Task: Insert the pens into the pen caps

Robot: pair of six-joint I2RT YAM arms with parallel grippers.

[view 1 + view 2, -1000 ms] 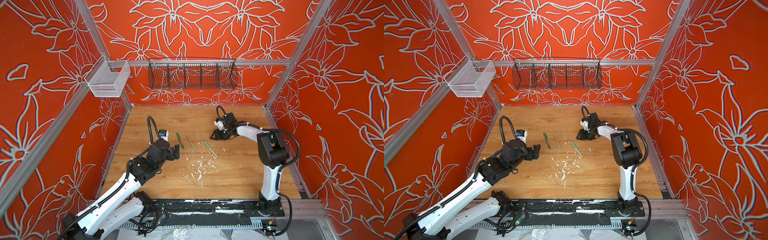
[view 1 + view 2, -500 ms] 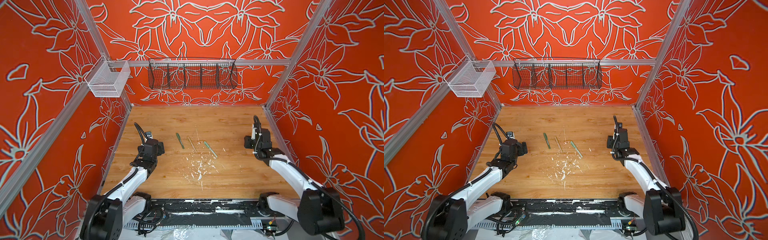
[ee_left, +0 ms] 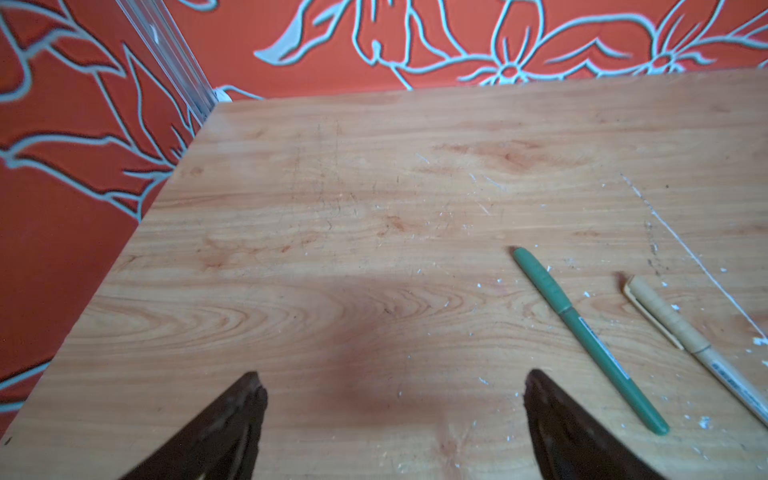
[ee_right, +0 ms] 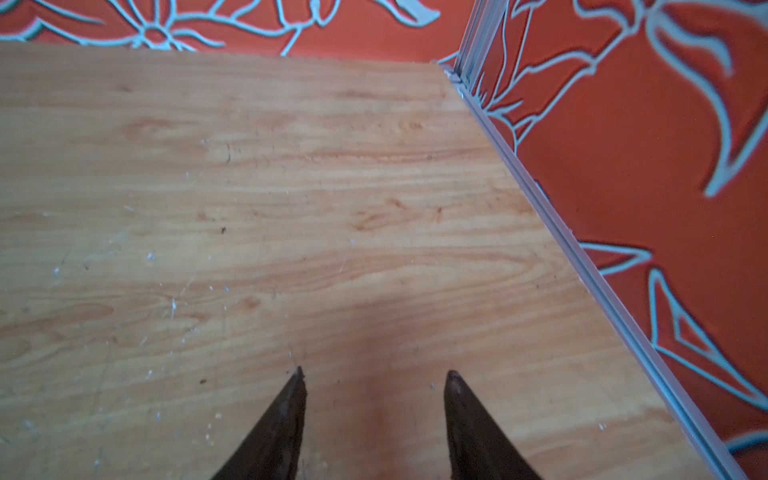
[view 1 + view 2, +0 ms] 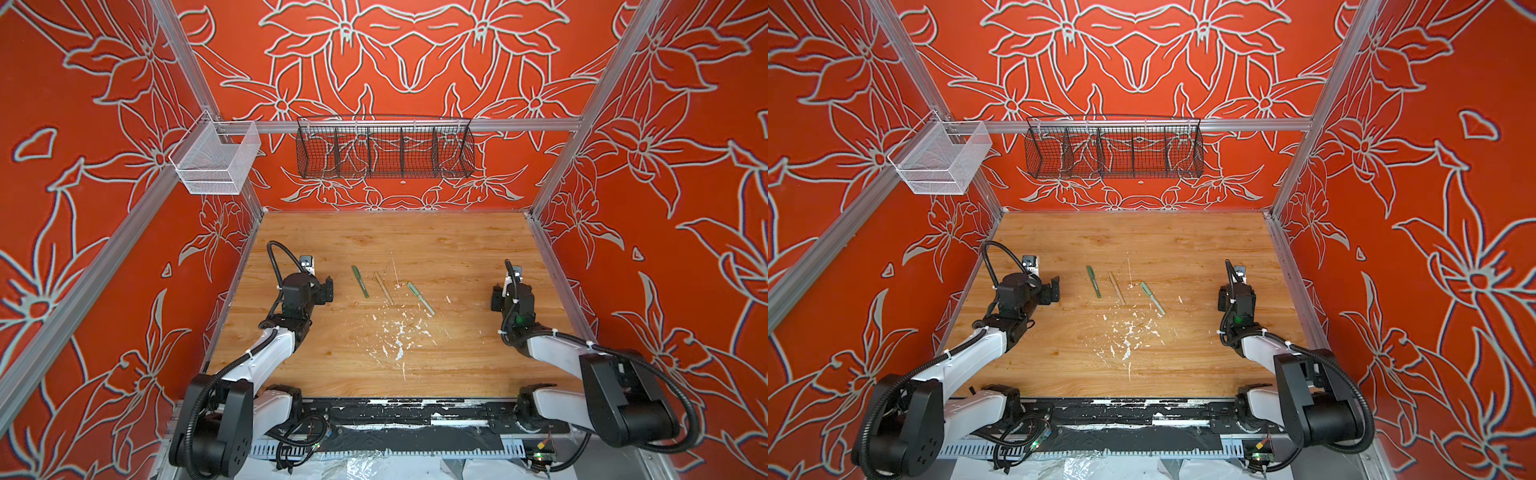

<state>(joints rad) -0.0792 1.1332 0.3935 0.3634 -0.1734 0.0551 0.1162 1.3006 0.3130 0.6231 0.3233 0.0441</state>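
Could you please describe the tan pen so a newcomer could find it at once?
Look at the wooden table, just beyond the white paint flecks near its middle, where three pens lie in a row. The tan pen is the middle one, between the dark green pen and the pale green pen; it alone is not green.

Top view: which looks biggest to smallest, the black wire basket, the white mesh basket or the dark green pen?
Black wire basket
White mesh basket
Dark green pen
The baskets hang higher, nearer the camera.
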